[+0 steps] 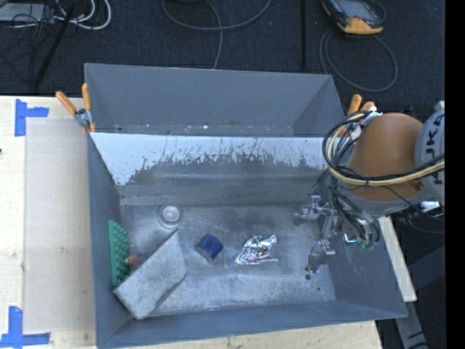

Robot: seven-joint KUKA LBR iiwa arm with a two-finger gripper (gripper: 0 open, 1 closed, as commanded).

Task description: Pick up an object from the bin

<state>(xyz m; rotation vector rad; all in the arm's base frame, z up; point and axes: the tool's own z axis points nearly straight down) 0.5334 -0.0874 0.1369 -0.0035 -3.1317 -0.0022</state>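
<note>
My gripper (314, 234) hangs over the right part of the bin floor, its two fingers spread apart and open, with nothing between them. Nearest to it, a little to its left, lies a crumpled piece of silver foil (257, 249). Further left sits a small dark blue block (210, 246). Neither thing touches the fingers.
A small clear round cap (170, 214) lies at the left rear of the floor. A grey flat pad (151, 276) leans in the front left corner, beside a green studded plate (116, 252) standing against the left wall. The arm's orange cover and cables hang over the right rim.
</note>
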